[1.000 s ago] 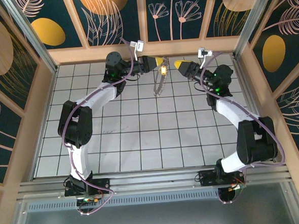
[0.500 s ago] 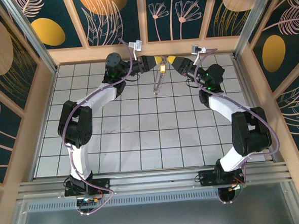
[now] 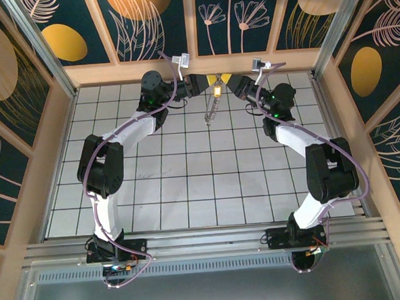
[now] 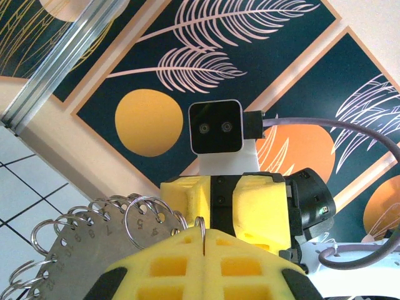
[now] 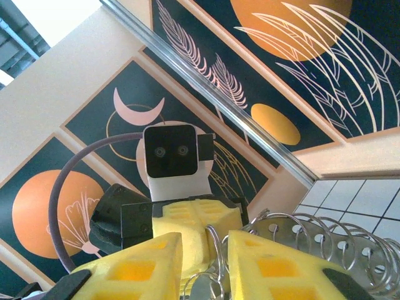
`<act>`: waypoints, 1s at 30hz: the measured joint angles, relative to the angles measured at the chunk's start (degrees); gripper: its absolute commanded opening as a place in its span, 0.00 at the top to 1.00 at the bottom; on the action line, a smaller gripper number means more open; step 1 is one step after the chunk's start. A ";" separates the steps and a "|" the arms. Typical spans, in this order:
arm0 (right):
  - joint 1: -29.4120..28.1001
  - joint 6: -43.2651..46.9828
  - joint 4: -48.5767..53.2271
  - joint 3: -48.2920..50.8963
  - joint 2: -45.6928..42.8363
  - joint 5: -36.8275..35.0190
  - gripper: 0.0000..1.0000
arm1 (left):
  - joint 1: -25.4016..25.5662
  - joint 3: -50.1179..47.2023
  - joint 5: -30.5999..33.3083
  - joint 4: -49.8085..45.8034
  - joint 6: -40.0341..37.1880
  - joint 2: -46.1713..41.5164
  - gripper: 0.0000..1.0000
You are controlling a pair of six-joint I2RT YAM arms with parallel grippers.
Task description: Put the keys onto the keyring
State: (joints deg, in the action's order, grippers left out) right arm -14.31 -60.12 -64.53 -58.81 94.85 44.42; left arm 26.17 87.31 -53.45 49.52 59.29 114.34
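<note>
Currently, both arms are seen reaching to the 12 o'clock edge of the tiled counter (image 3: 188,185), their tips facing each other just beside the back wall (image 3: 195,67). The left fingers (image 3: 207,83) are pressed together, with no gap along their seam. In the left wrist view a thin wire loop of the keyring (image 4: 94,247) is seen pinched in that seam. The keyring is thus held clear of the counter.

From above, the keyring (image 3: 212,112) is seen hanging long and narrow toward 6 o'clock from the left fingers. A small brass key (image 3: 218,92) is seen at its upper end, between the two arm tips.

The right fingers (image 3: 228,80) are placed at 3 o'clock of the key, very near it. In the right wrist view they (image 5: 275,269) are set apart by a narrow gap, and wire loops of the keyring (image 5: 312,240) lie in and beside it. Contact with the loops cannot be confirmed.

The key is not made out in either wrist view — only rings and a numbered plate.
</note>
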 measured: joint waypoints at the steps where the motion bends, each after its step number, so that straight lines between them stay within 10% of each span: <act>1: -0.07 -0.04 -0.02 -0.07 0.00 0.02 0.75 | 0.00 0.00 0.00 0.02 0.00 0.00 1.00; 22: -0.92 0.00 0.22 -1.18 1.44 0.20 0.81 | 0.00 0.00 -0.02 0.44 0.00 0.00 1.00; 30: -1.07 0.31 0.44 -1.18 1.49 0.17 1.00 | -0.02 0.00 -0.02 0.61 0.20 0.00 1.00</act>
State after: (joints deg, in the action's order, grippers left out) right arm -15.38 -59.81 -64.10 -59.99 96.33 44.60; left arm 26.15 87.31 -53.47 50.13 59.48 114.34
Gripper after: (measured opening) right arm 0.042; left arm 0.050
